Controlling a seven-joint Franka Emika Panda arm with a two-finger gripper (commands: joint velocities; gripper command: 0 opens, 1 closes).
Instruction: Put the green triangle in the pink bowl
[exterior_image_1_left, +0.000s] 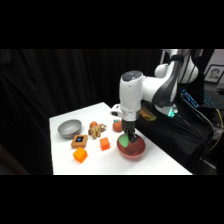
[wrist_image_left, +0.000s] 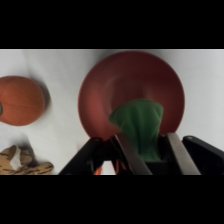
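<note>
Here the gripper (wrist_image_left: 146, 150) holds the green triangle (wrist_image_left: 138, 127) lengthwise over the pink bowl (wrist_image_left: 131, 80).

The pink bowl (wrist_image_left: 131, 85) looks smooth and dull. The grey bowl (exterior_image_1_left: 69, 128) looks smooth and dull. The fingers (wrist_image_left: 178, 152) look like bare metal. The table (exterior_image_1_left: 107, 165) is plain and matt.
</note>
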